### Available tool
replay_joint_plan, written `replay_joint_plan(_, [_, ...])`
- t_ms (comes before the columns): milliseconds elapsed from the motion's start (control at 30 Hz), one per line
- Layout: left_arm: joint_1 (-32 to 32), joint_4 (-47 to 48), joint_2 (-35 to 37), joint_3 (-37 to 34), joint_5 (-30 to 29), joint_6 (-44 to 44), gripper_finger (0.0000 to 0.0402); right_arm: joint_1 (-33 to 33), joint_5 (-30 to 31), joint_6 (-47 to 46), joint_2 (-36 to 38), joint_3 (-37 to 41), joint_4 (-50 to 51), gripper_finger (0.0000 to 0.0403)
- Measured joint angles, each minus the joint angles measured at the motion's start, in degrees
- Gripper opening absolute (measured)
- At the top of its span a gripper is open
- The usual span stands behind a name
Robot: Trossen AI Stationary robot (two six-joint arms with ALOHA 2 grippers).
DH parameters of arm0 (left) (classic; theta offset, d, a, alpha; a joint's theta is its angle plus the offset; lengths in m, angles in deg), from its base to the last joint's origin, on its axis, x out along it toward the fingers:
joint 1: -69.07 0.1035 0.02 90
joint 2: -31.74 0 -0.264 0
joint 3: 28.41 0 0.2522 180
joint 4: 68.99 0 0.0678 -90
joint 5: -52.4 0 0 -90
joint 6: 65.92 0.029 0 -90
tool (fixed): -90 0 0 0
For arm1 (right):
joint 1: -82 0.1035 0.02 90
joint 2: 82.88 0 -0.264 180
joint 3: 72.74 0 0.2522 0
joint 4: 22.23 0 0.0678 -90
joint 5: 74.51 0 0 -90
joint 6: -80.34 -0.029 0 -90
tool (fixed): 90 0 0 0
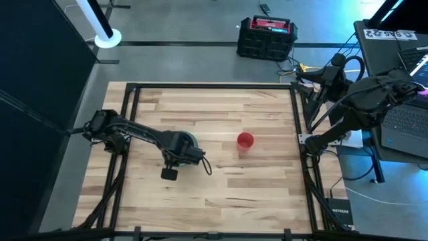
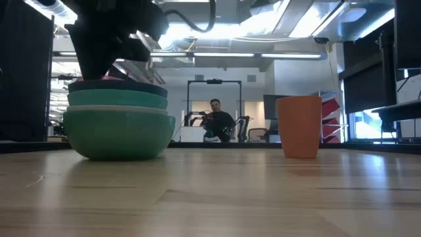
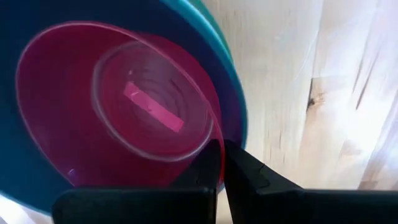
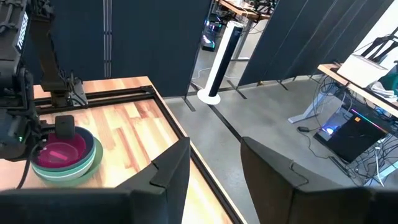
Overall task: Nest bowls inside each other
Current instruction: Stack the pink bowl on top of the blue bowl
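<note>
A stack of nested bowls [image 1: 189,142] stands left of the table's middle. In the low view a teal bowl [image 2: 118,135] is at the bottom, with a pale sage one [image 2: 118,99] and a dark blue one [image 2: 122,87] above it. The magenta bowl [image 3: 118,106] lies on top, inside the blue bowl [image 3: 15,74]. My left gripper [image 3: 221,149] points down over the stack, shut on the magenta bowl's rim. My right gripper [image 4: 214,149] hangs open and high beyond the table's right edge, holding nothing. My left gripper pinches the magenta bowl's rim [image 3: 214,124] between its two fingers, one inside the bowl and one outside. The fingers come from above, pointing down. The bowl sits level and mouth up in the blue bowl, only a sliver of pink [image 2: 113,78] above the blue rim.
An orange-red cup [image 1: 245,140] stands upright right of the stack, with bare wood between them. A black frame [image 1: 297,114] runs round the table. Beyond the far edge lie a black-and-red case [image 1: 267,37] and cables; a person [image 2: 216,118] sits far behind.
</note>
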Motion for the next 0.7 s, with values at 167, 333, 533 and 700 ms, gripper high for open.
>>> replay_joint_plan(167, [1.0, -0.4, 0.0, -0.6, 0.0, 0.4, 0.0032, 0.0, 0.0, 0.1, 0.0, 0.0, 0.0, 0.0131])
replay_joint_plan(333, [2.0, -0.7, 0.0, -1.1, 0.0, 0.7, 0.0051, 0.0, 0.0, 0.2, 0.0, 0.0, 0.0, 0.0131])
replay_joint_plan(533, [2.6, 0.6, 0.0, -1.1, 0.0, 0.7, 0.0081, 0.0, 0.0, 0.3, 0.0, 0.0, 0.0, 0.0131])
replay_joint_plan(700, [2.4, 2.1, 0.0, 0.1, 0.0, 0.7, 0.0084, 0.0, 0.0, 0.7, 0.0, 0.0, 0.0, 0.0131])
